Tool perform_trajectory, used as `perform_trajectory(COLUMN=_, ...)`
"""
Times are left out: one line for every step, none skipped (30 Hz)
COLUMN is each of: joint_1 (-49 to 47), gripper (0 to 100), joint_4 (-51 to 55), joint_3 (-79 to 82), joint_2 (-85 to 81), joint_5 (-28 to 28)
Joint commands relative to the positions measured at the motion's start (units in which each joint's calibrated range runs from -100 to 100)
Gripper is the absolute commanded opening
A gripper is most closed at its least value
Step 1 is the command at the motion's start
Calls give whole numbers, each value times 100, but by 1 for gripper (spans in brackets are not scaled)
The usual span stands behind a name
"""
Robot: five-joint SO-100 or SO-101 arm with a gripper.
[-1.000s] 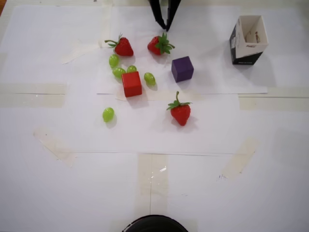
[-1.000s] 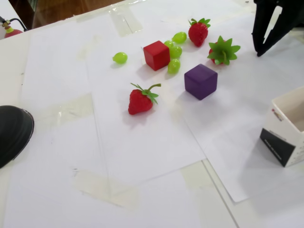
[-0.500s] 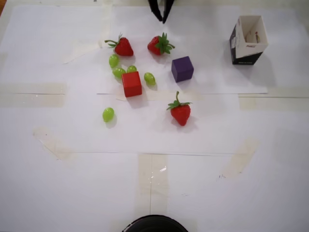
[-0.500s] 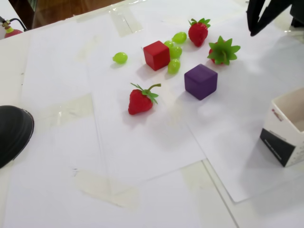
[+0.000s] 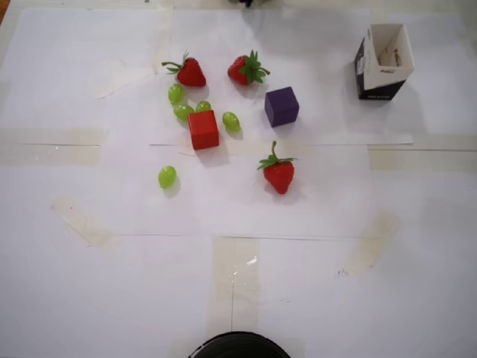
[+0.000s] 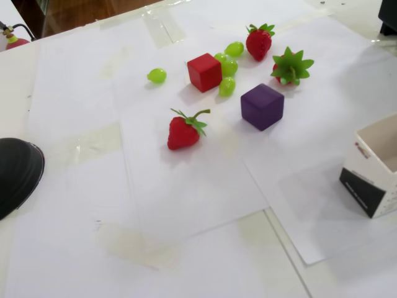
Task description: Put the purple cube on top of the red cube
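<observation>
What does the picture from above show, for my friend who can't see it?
A purple cube and a red cube sit apart on white paper, among three strawberries, five green grapes and an open box.

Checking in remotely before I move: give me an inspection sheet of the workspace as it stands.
Surface: white paper sheets taped down, flat, some tape stains.
Job's things: purple cube and red cube both sit on the paper, apart; nothing stacked yet.
Clutter: three strawberries, one and another behind the cubes, a third in front; five green grapes, four around the red cube, one alone; an open cardboard box at the right in the overhead view.
Grippers: a dark tip just shows at the top edge of the overhead view.
Cables: a dark cable at the top left corner of the fixed view.
Surroundings: dark round object at the table edge; wooden floor beyond.
</observation>
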Motion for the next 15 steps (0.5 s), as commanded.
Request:
perform_trajectory(joint_1=-152, gripper=0, joint_4=-535, joint_3=-743, joint_2=663, joint_5=-49)
perform_trajectory(joint_1=-210, gripper=0, joint_4=-747, joint_3=-770, joint_2=784, joint_5=-49)
perform_trajectory(joint_1=-262, gripper=0, joint_4=-935, joint_3=-770, joint_2=870, joint_5=-49)
perform_trajectory(joint_1=-299, gripper=0, joint_4=-1066, joint_3=-780, joint_2=964, joint_5=-73)
perform_trajectory(joint_1=-350, gripper=0, joint_4=-1090, joint_3=-898, joint_2=1162, joint_5=-117)
perform_trajectory(joint_1=-394, gripper=0, joint_4=-1066, joint_3=-1052, joint_2=1377, joint_5=-151)
perform_trajectory(joint_1=-438, gripper=0, joint_4=-1033, joint_3=-1216, joint_2=1618, joint_5=-205)
perform_trajectory(joint_1=-504, gripper=0, joint_4=-1049, joint_3=-1307, joint_2=1807, joint_5=-259)
perform_trajectory(joint_1=-556, gripper=0, joint_4=-1139, joint_3=-1334, joint_2=1953, joint_5=-308)
perform_trajectory(joint_1=-607, gripper=0, joint_4=-1205, joint_3=-1334, joint_2=2091, joint_5=-391)
perform_trajectory(joint_1=-652, gripper=0, joint_4=-1221, joint_3=-1316, joint_2=2211, joint_5=-513)
perform_trajectory(joint_1=-703, gripper=0, joint_4=-1294, joint_3=-1243, joint_2=2297, joint_5=-606)
perform_trajectory(joint_1=-732, gripper=0, joint_4=-1335, joint_3=-1216, joint_2=2400, joint_5=-669)
perform_trajectory(joint_1=-769, gripper=0, joint_4=-1368, joint_3=-1216, joint_2=2555, joint_5=-718)
perform_trajectory(joint_1=-806, gripper=0, joint_4=-1376, joint_3=-1216, joint_2=2701, joint_5=-752)
